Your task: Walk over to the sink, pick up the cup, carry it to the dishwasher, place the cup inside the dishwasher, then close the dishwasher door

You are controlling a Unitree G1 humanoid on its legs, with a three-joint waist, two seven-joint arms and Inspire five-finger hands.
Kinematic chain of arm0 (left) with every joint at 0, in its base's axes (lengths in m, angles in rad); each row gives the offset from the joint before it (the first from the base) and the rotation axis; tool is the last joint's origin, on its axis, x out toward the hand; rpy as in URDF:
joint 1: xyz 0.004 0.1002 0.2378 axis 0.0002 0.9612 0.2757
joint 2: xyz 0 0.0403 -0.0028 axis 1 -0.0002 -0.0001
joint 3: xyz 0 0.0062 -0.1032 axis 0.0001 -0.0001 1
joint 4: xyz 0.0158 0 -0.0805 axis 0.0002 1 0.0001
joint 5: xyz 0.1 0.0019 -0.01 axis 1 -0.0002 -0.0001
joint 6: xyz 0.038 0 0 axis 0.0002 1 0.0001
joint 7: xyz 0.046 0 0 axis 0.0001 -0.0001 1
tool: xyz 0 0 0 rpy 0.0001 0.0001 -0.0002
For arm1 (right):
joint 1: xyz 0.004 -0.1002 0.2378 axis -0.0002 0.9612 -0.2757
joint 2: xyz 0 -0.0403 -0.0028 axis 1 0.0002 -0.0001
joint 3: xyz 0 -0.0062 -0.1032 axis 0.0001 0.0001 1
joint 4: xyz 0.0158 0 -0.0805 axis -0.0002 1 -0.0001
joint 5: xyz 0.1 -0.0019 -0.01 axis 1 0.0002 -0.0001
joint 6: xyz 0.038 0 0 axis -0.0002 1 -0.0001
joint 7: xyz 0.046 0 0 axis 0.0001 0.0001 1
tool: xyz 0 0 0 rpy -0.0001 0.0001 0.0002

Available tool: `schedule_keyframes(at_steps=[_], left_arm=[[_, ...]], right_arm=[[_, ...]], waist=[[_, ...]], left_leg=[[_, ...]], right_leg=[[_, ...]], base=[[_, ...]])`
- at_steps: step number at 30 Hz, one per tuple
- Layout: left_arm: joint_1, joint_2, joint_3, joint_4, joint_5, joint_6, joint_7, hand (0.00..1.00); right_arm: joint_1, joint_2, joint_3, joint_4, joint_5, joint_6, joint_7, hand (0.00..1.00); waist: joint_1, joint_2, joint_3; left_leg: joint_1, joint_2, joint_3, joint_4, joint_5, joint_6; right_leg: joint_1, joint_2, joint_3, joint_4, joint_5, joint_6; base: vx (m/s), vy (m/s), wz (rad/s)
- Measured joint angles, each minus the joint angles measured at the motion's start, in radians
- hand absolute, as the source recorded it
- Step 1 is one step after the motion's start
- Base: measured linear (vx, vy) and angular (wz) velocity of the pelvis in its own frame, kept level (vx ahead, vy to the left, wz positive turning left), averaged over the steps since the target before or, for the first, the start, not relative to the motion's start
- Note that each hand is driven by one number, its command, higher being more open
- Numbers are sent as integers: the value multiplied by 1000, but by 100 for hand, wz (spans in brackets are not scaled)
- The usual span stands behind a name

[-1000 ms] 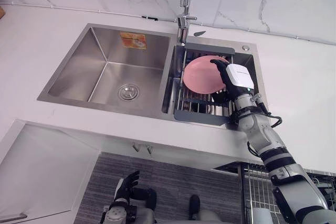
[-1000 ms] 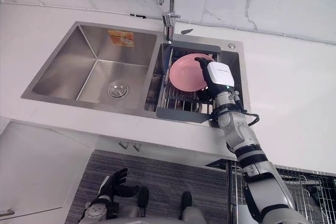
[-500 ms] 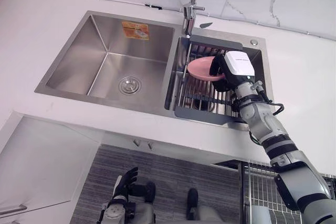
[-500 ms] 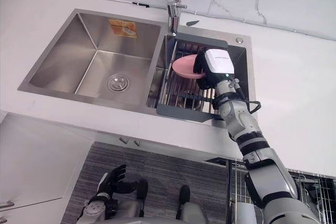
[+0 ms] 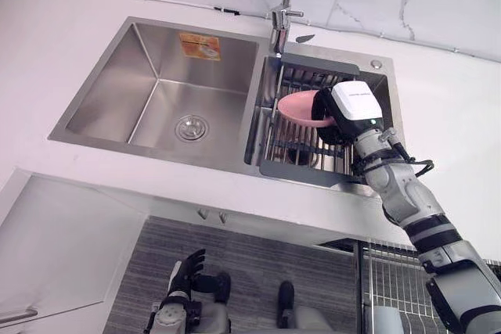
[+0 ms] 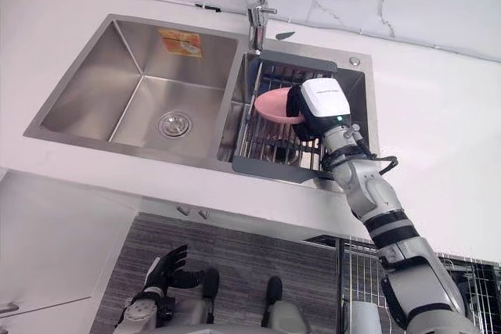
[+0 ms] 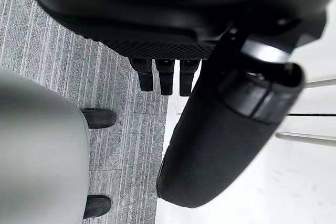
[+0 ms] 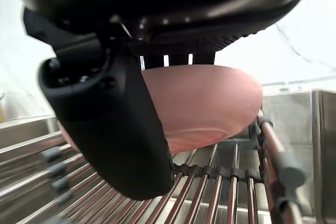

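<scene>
The cup (image 5: 300, 107) is pink and shaped like a shallow bowl. It hangs just above the metal drying rack (image 5: 304, 169) in the sink's right basin. My right hand (image 5: 354, 105) is shut on it from the right, with the thumb (image 8: 113, 129) under its wall and the fingers over its rim (image 8: 210, 98). The rack's bars pass below the cup without touching it. My left hand (image 5: 186, 273) hangs low over the grey floor, its fingers (image 7: 165, 75) straight and holding nothing.
The left basin (image 5: 156, 107) of the steel sink holds only its drain and an orange label. A tall faucet (image 5: 283, 5) rises behind the rack. White counter surrounds the sink. A wire basket (image 5: 383, 271) sits low on the right. A white panel (image 5: 63, 248) with a handle lies at lower left.
My right hand's fingers have curled onto the pink cup and tipped it from face-on to edge-on, lifting it off the rack. The camera shifted slightly. The left hand stayed put.
</scene>
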Motion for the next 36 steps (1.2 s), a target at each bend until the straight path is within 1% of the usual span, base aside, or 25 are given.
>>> schedule_keyframes(at_steps=[3,9,12,17,19,21,24,25,27,29,33,36], left_arm=[[0,2,2,6,1,2,-1,90],[0,2,8,21,2,4,-4,90],[-1,1,20,41,13,4,-6,90],[-1,2,20,64,41,11,-14,90],[-1,2,22,81,42,13,-15,90],[-1,0,25,89,57,16,-15,90],[-1,-4,28,96,79,19,-15,90],[-1,-4,28,102,79,19,-15,90],[-1,-4,29,118,79,21,-15,90],[-1,-4,28,123,79,22,-15,90],[-1,-4,28,126,79,22,-14,90],[-1,-5,27,127,79,22,-15,90]], right_arm=[[42,-15,-5,-54,0,-17,-1,30],[138,-36,-58,-155,-4,-23,-4,30],[198,-35,-105,-203,-10,-26,-11,30],[317,-22,-204,-326,-10,-21,-43,30],[366,12,-251,-385,-10,-21,-52,30],[420,57,-297,-432,-9,-22,-68,30],[493,154,-371,-506,-8,-19,-91,30],[501,169,-380,-515,-8,-19,-94,30],[534,219,-417,-549,-7,-15,-106,30],[554,250,-448,-574,-6,-14,-117,30],[612,271,-496,-623,0,-14,-135,30],[640,281,-509,-641,1,-18,-136,30]], waist=[[-6,-3,-2],[-20,-5,-9],[-23,-4,-26],[-38,-4,-55],[-48,-3,-69],[-50,-3,-82],[-55,-1,-93],[-58,0,-96],[-73,1,-103],[-75,2,-107],[-76,4,-111],[-77,5,-114]], left_leg=[[11,1,10,0,0,0],[24,3,30,0,0,0],[32,5,46,0,0,0],[43,7,62,0,-1,-1],[48,8,74,0,-1,-2],[54,9,82,0,-3,-4],[67,11,99,0,-8,1],[69,11,102,0,-8,1],[80,11,104,-1,-9,1],[84,12,108,-1,-12,0],[84,15,115,-1,-20,-5],[81,20,124,0,-24,-7]], right_leg=[[4,-2,11,4,0,0],[11,5,26,4,0,0],[11,7,43,3,0,0],[12,10,62,3,0,0],[13,10,70,3,0,0],[15,10,78,3,0,0],[17,11,97,2,1,-2],[18,11,98,2,1,-3],[29,11,101,1,1,-3],[30,12,107,0,1,-3],[27,16,115,0,2,-5],[20,21,123,2,2,-7]], base=[[-43,1,-10],[-59,-9,-8],[-47,-12,-16],[-27,-9,-10],[-26,-6,-14],[-26,-4,-14],[-40,0,-19],[-48,-7,-13],[-37,-5,-4],[-34,-3,-7],[-31,-6,-5],[-9,-14,-9]])
